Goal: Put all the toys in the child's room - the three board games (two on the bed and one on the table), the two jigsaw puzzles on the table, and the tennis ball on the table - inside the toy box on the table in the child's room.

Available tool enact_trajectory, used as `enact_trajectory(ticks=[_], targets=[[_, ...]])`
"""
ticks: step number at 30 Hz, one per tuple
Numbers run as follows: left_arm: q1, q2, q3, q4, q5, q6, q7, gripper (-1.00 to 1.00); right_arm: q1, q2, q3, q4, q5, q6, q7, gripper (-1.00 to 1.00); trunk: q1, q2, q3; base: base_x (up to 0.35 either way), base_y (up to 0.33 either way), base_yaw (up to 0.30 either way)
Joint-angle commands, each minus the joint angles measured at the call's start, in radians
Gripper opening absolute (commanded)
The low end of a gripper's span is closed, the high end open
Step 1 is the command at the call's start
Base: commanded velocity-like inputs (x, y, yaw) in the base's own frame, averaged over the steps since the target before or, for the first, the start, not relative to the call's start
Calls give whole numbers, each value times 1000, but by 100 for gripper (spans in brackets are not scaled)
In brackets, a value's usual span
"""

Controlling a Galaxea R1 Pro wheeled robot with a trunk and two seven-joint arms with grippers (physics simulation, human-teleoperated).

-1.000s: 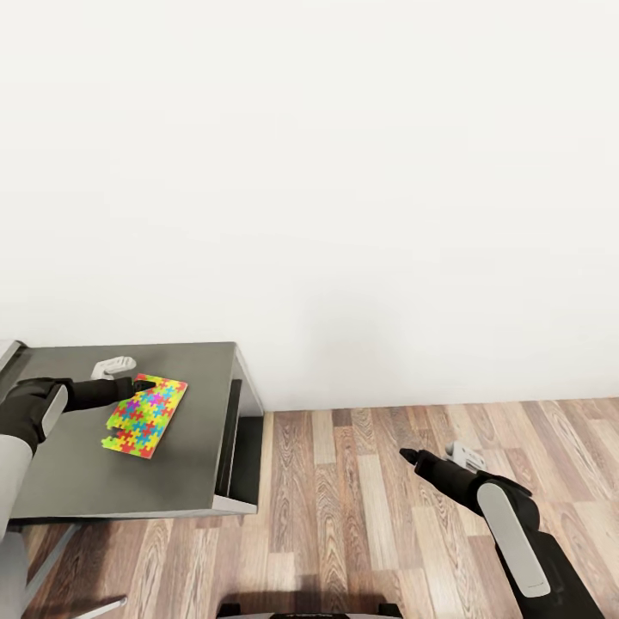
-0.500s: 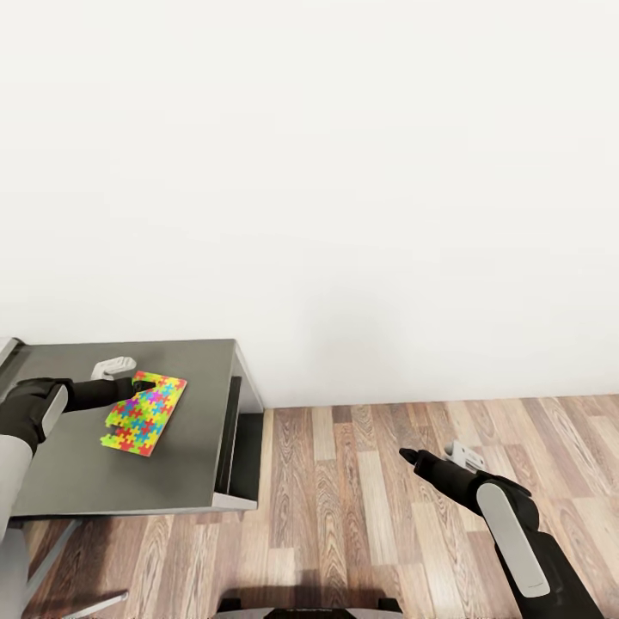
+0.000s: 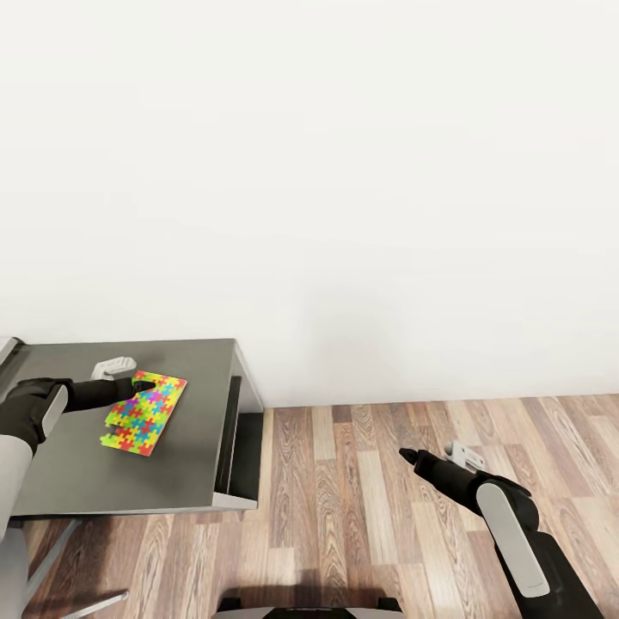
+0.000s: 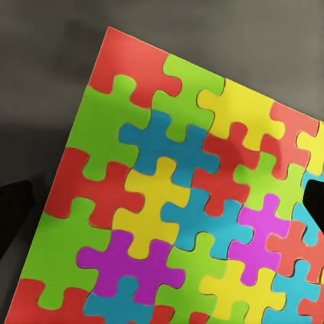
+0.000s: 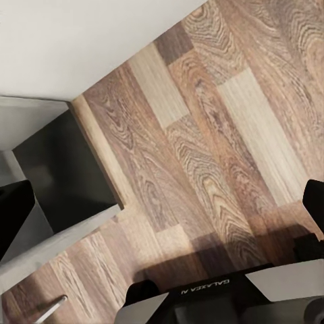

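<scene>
A plain white wall (image 3: 344, 172) occupies the upper part of the head view; wood-plank floor (image 3: 370, 490) runs below it at the right. The table's dark-grey corner section (image 3: 86, 464) stands against the wall at the lower left.

The left arm extends forward and slightly inward over the dark-grey surface, forearm roughly level. The left gripper (image 3: 137, 384) is at the far left corner of one jigsaw puzzle (image 3: 144, 414), which sits over the dark-grey surface just beside the fingertips. In the left wrist view the puzzle (image 4: 182, 202) spans the field between the two dark fingertips (image 4: 13, 216), which stand apart at either side. Whether the fingers clamp the puzzle or merely straddle it cannot be determined.

The right arm is bent at the elbow, forearm raised over the floor, well apart from the table. The right gripper (image 3: 434, 460) holds nothing; its fingertips (image 5: 13, 212) are spread wide.
</scene>
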Motion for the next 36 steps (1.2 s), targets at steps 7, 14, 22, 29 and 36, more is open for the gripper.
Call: enact_trajectory(ticks=[7, 14, 22, 29, 36], targets=[[-1, -1, 7, 0, -7, 7, -9, 100, -1, 0, 0, -1, -11, 3, -9, 100, 1, -2, -1, 0, 0, 0], [-1, -1, 7, 2, -5, 8, -19, 100, -1, -1, 0, -1, -11, 3, -9, 100, 1, -2, -1, 0, 0, 0], [-1, -1, 7, 6, -3, 10, -24, 100, -1, 0, 0, -1, -11, 3, -9, 100, 1, -2, -1, 0, 0, 0], [-1, -2, 6, 7, -4, 13, -123, 100, -1, 0, 0, -1, -12, 4, -9, 100, 1, -2, -1, 0, 0, 0], [-1, -5, 6, 8, -5, 14, -150, 100, -1, 0, 0, -1, -12, 4, -9, 100, 1, -2, -1, 0, 0, 0]])
